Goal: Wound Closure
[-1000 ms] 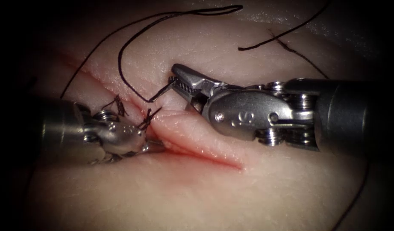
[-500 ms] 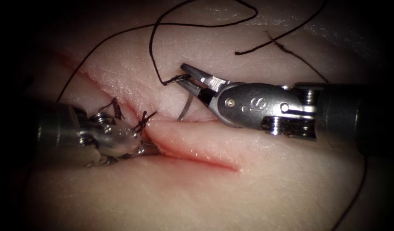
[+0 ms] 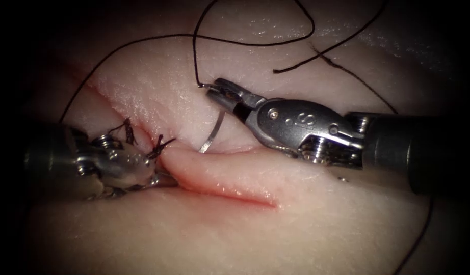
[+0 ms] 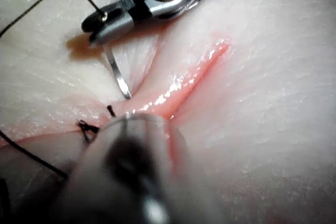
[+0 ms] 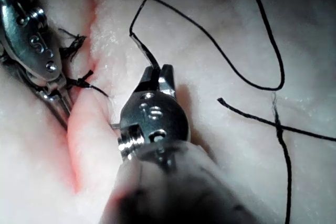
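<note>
My right tool has its jaws shut on the curved needle at its tail end, where the black thread joins it. The needle hangs down from the jaws, and its point touches the tissue at the raised lip on the right side of the cut. I cannot tell whether the point is in the tissue. The left wrist view shows the needle under the same tool. My left tool sits at the cut's left end, jaws shut on the lip of the tissue.
Two knotted stitches with short cut ends close the cut's left part beside my left tool. Thread loops lie across the far tissue, with a loose end. Red fluid lines the open cut.
My right tool has lifted and drawn back a little, so more of the needle's length shows below its jaws. The thread loop moved up with it. My left tool shifted slightly left.
</note>
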`<move>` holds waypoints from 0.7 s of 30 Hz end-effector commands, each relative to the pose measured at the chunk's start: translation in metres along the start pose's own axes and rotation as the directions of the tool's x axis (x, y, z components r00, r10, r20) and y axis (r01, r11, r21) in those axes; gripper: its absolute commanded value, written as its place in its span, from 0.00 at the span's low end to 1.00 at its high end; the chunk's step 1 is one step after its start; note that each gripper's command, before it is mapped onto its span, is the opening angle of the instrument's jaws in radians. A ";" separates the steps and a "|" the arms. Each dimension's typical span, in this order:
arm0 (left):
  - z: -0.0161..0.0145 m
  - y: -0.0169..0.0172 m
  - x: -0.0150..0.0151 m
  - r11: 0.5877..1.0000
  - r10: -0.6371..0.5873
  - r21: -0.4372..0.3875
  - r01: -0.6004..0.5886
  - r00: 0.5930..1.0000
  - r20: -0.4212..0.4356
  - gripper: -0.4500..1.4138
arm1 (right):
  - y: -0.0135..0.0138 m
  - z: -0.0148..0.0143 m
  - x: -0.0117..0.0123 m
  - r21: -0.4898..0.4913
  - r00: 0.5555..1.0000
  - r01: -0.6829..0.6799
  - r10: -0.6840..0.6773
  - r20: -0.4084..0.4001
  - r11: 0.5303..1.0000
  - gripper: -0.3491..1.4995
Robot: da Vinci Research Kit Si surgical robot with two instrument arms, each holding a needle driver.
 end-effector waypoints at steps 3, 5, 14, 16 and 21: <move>0.0007 0.0002 0.0000 1.000 0.002 -0.001 -0.002 1.000 0.000 0.08 | -0.0013 0.0010 0.0001 0.032 1.000 -0.007 0.007 0.005 0.999 0.00; 0.0008 0.0002 0.0000 1.000 0.003 -0.001 -0.003 1.000 0.000 0.07 | -0.0018 0.0011 0.0000 0.042 1.000 -0.019 0.019 0.006 0.999 0.00; 0.0007 0.0001 -0.0002 1.000 0.005 -0.002 -0.005 1.000 -0.001 0.06 | -0.0032 0.0012 -0.0021 0.082 0.971 -0.240 0.240 0.012 0.967 0.00; 0.0008 0.0001 -0.0002 1.000 0.005 -0.002 -0.005 1.000 -0.001 0.06 | -0.0035 0.0012 -0.0023 0.093 0.956 -0.292 0.294 0.000 0.952 0.00; 0.0008 0.0001 -0.0002 1.000 0.004 -0.001 -0.004 1.000 -0.001 0.05 | -0.0047 0.0017 -0.0032 0.121 0.911 -0.407 0.412 -0.015 0.905 0.00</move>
